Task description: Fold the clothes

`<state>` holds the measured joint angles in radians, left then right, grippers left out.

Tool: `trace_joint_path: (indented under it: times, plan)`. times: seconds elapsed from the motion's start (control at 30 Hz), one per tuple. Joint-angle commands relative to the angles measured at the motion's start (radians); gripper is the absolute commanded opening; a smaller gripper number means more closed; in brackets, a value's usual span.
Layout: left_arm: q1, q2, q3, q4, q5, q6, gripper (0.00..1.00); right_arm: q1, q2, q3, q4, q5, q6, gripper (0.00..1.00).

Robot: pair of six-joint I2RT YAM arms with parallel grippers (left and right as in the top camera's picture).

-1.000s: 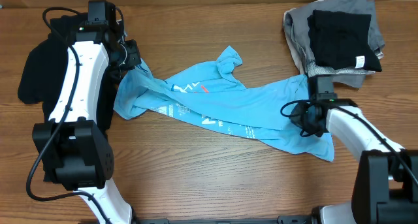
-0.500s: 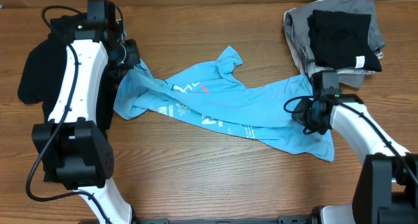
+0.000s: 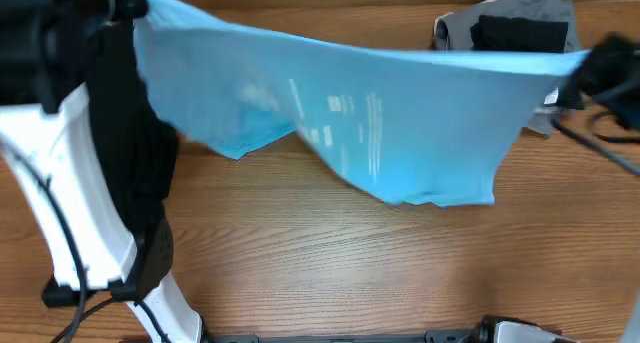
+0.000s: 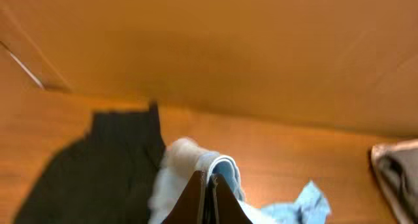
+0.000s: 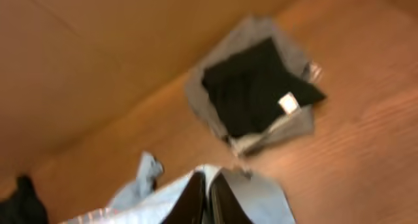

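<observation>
- Your light blue T-shirt [image 3: 400,113] hangs in the air above the table [image 3: 350,273], stretched left to right across most of the overhead view. Its lower edge droops towards the near side.
- The left fingers [image 4: 208,196] are pinched tight on a bunched edge of the shirt at its far-left end. No gap shows between them.
- The right fingers [image 5: 208,196] are clamped the same way on blue cloth at the shirt's right end.
- Holding the shirt by two opposite ends, clear of the wood, looks meant to let the crumpled cloth fall open and flat so you can lay it out for a clean fold.
- The left arm [image 3: 50,183] stands tall and close under the overhead camera. It reaches up and towards the far-left corner.
- The right arm is only a dark blur at the right edge, also high.
- The black garment [image 4: 98,165] lies unfolded on the table at the left, below the left wrist.
- A folded pile [image 5: 258,87], black on grey, sits at the far right, well apart from the hanging shirt's lower edge.
- Judging by this, the shirt's fold is not yet begun.
</observation>
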<state>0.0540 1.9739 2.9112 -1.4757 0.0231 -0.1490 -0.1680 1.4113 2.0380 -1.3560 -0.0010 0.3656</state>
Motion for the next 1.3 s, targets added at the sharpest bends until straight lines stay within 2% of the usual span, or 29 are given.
trace_joint_path:
  times: [0.0, 0.17, 0.4, 0.57, 0.77, 1.0, 1.27]
  plan:
    - [0.007, -0.064, 0.195, -0.018, -0.087, 0.029, 0.04, -0.077, -0.003, 0.27, -0.104, 0.007, -0.057, 0.04]
    - [0.006, -0.224, 0.23, 0.007, -0.154, 0.062, 0.04, -0.138, -0.003, 0.551, -0.224, 0.008, -0.06, 0.04]
    - [0.006, -0.482, 0.226, 0.018, -0.238, 0.101, 0.04, -0.148, -0.018, 0.874, -0.338, 0.045, -0.067, 0.04]
    - [0.006, -0.595, 0.225, 0.019, -0.334, 0.106, 0.04, -0.147, -0.1, 0.944, -0.338, 0.117, -0.068, 0.04]
    - [0.006, -0.606, 0.165, 0.028, -0.377, 0.113, 0.04, -0.147, -0.142, 0.922, -0.338, 0.128, -0.079, 0.04]
    - [0.006, -0.554, -0.182, 0.103, -0.478, 0.113, 0.04, -0.147, -0.067, 0.621, -0.31, 0.002, -0.104, 0.04]
    - [0.016, -0.341, -0.337, 0.118, -0.525, 0.112, 0.04, -0.146, 0.128, 0.376, -0.195, -0.109, -0.143, 0.04]
